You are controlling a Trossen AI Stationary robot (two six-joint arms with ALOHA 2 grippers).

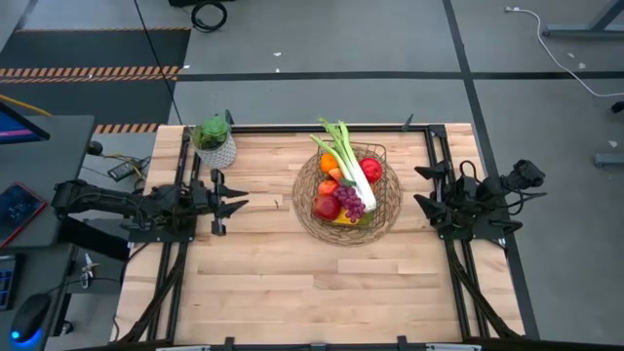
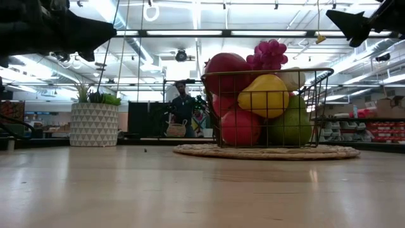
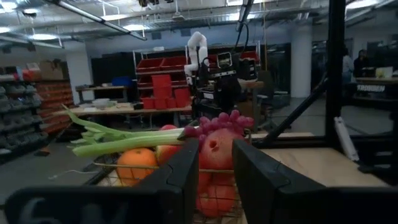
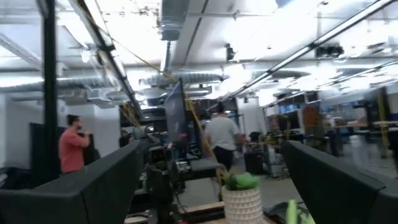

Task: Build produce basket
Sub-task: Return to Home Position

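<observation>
- Basket [image 1: 304, 207] first: it sits just right of centre in the overhead frame, on the wooden table [image 1: 273, 292]. It lies between my two arms, which I judge is why it is placed there, since either arm can reach it.
- The produce is heaped inside. The leek [image 1: 336, 141] lies slantwise with its green top poking out over the rim toward the upper edge of the frame, since it is too long to lie flat.
- The grapes [image 1: 352, 201] rest on top of the heap beside a red apple [image 1: 326, 208], with an orange [image 1: 330, 163] higher in the frame.
- In the low view, a lemon [image 2: 269, 95] and a pear [image 2: 292, 126] press against the wire wall, and the heap rises above it.
- My left gripper [image 1: 242, 203] hangs at middle left of the overhead frame, well apart from the basket and pointing at it. Its fingers [image 3: 180, 177] leave only a narrow gap and hold nothing.
- My right gripper [image 1: 419, 188] hangs at middle right, near the rim but not touching, its jaws spread wide and empty.
- A potted plant [image 1: 214, 144] stands at the table's upper left. It is not part of the load, so I leave it there.
- I see no loose produce on the table, so I judge the loading done and only parking the arms remains.
- The overhanging leek is what I would avoid snagging.
</observation>
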